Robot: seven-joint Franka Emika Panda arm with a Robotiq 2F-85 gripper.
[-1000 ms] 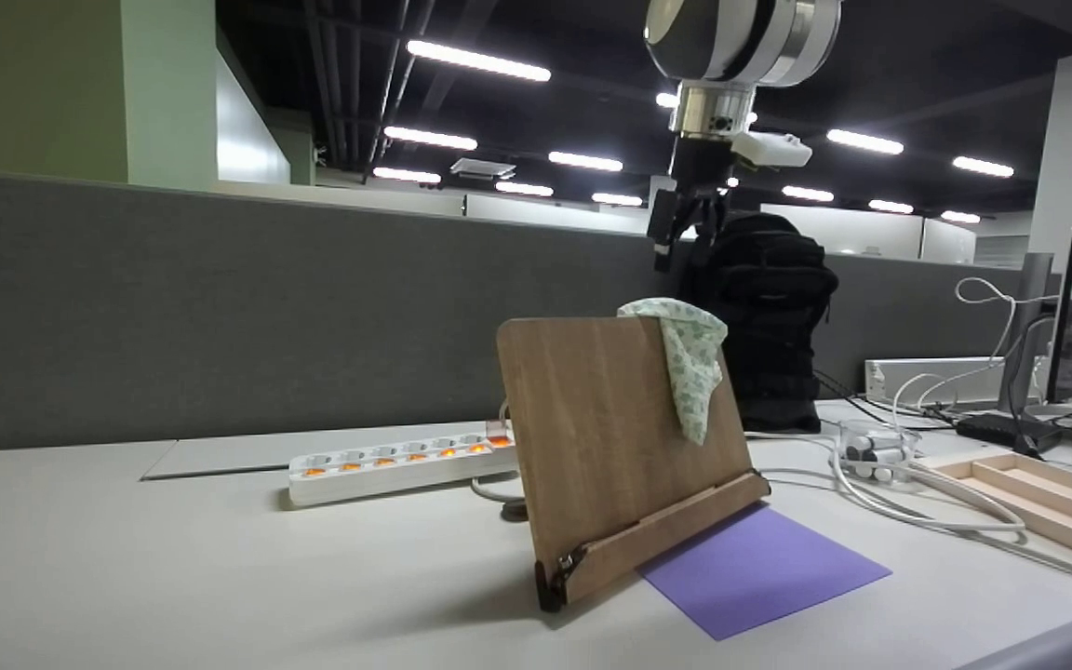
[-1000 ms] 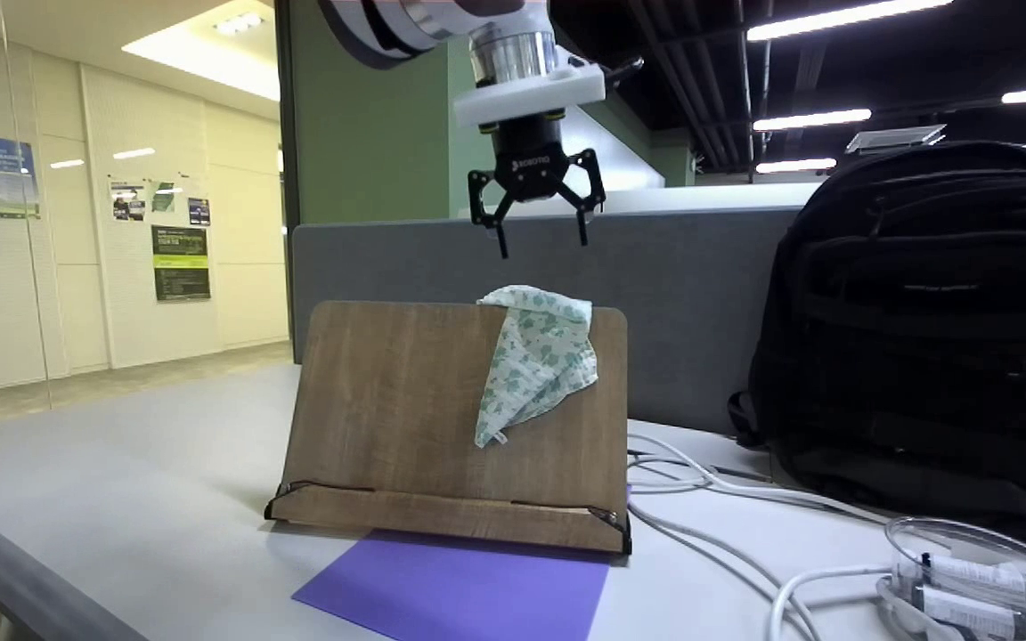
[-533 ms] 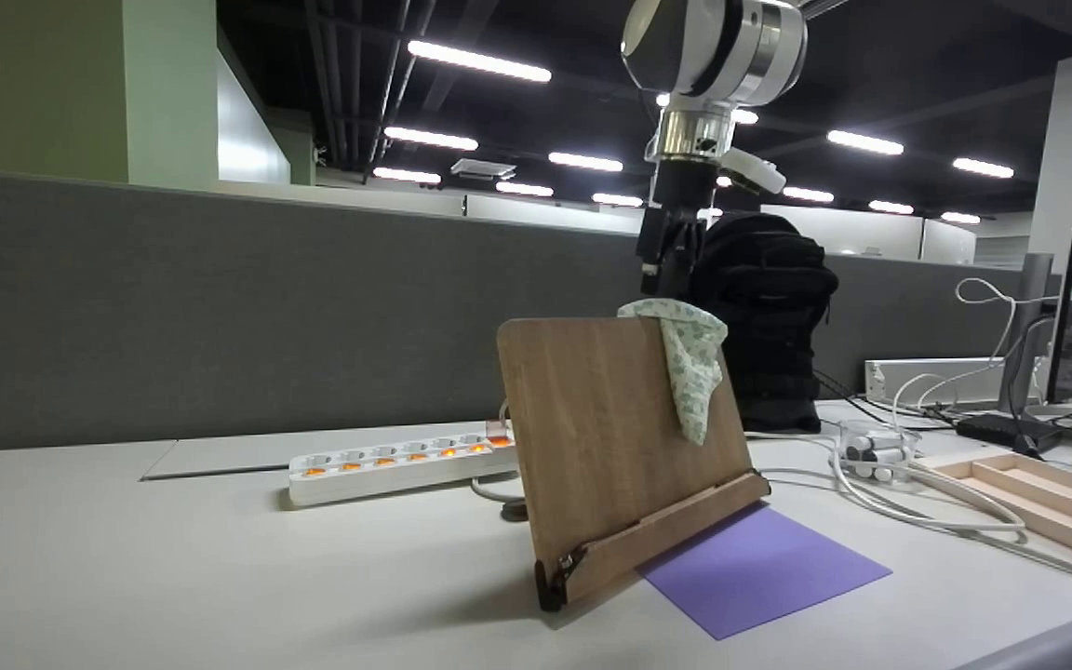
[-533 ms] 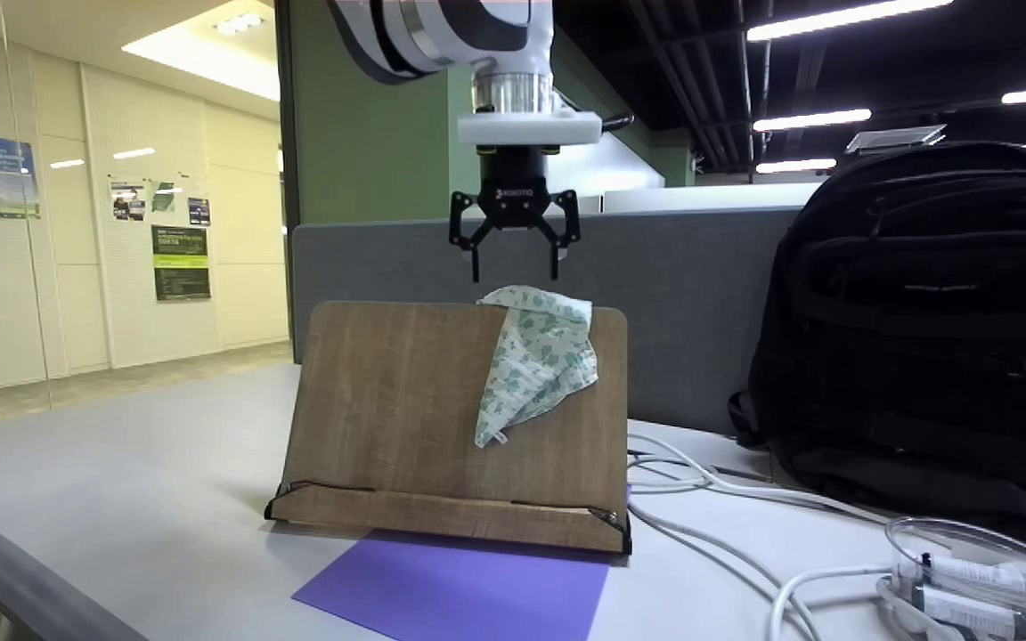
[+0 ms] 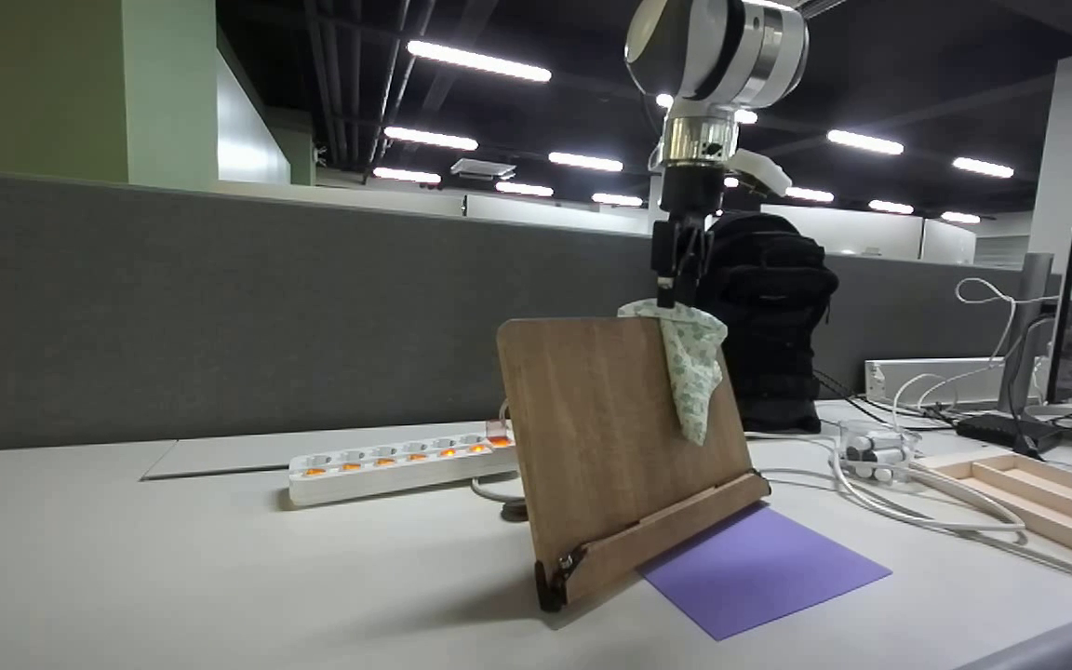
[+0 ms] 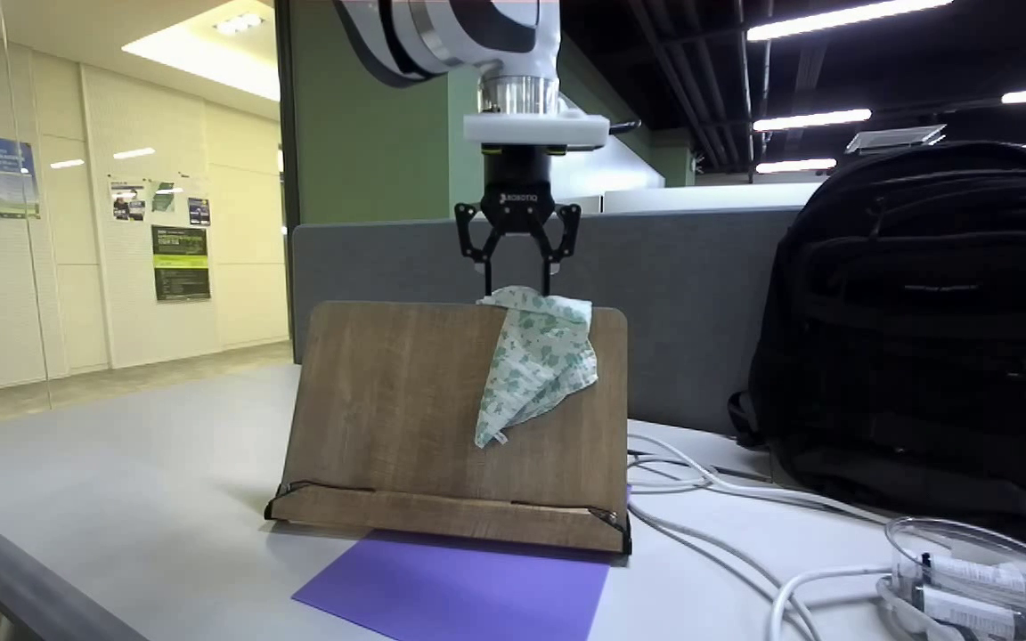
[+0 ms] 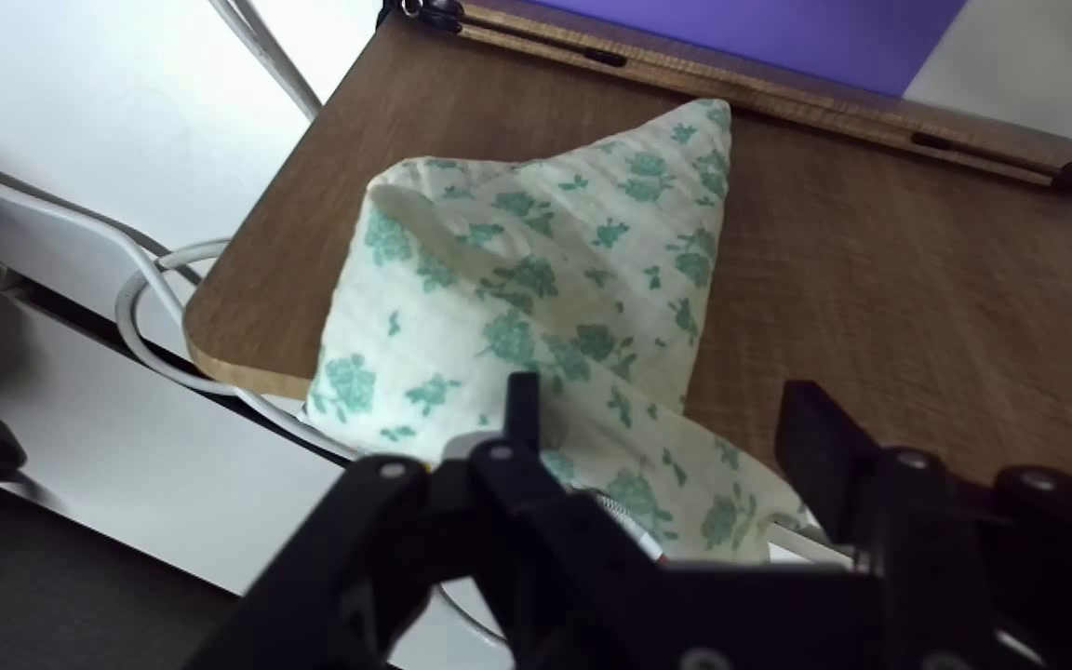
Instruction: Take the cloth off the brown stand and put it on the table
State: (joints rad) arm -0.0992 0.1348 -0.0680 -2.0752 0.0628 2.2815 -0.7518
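A white cloth with green flowers hangs over the top edge of the brown stand in both exterior views: cloth [image 5: 696,372] [image 6: 541,347], stand [image 5: 601,437] [image 6: 388,401]. The stand leans back on the white table [image 5: 220,568] [image 6: 166,481]. My gripper [image 5: 676,300] [image 6: 517,292] points down, with its fingertips at the cloth's top fold. In the wrist view the gripper [image 7: 659,395] is open, its fingers apart over the cloth [image 7: 499,316] and the stand's edge [image 7: 871,298]. Whether the tips touch the cloth I cannot tell.
A purple sheet [image 5: 769,568] lies under the stand's front. A white power strip [image 5: 396,465] is behind it. A black backpack [image 6: 923,347], white cables [image 6: 709,485] and a clear cup with small bottles [image 6: 976,570] are beside it. A grey partition [image 5: 266,316] stands behind.
My gripper has come down to the cloth's top edge and turned upright. Its fingers have drawn closer together but are still apart. The cloth and stand have not moved.
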